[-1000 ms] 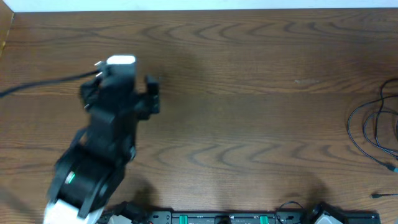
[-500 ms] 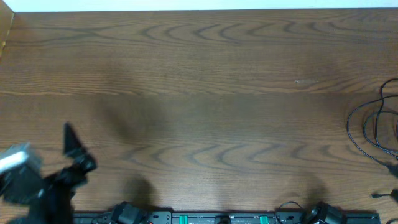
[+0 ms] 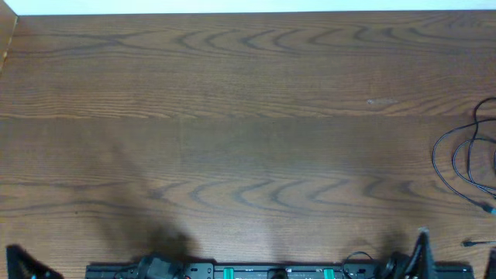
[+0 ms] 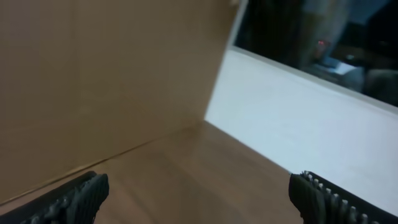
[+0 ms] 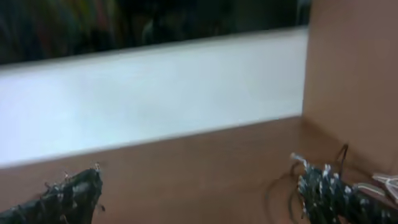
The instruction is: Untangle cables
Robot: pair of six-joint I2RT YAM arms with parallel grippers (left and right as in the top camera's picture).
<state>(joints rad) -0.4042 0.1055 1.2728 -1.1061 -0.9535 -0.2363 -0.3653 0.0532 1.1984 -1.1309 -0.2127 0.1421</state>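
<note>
Overhead, the cables [image 3: 465,157] are seen at the right edge of the table [image 3: 248,116]. In the left wrist view, the left gripper [image 4: 199,188] is spread wide and empty. In the right wrist view, the right gripper [image 5: 200,185] is spread wide too, with cables nearby.

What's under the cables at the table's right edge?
Only bare wooden table shows beneath the black cables; they run past the picture's right edge, so the rest is unseen.

No text, brand or number can be read in any view. The black rail [image 3: 271,272] along the near edge of the table [image 3: 248,116] carries small green and pale marks, too small to make out.
</note>
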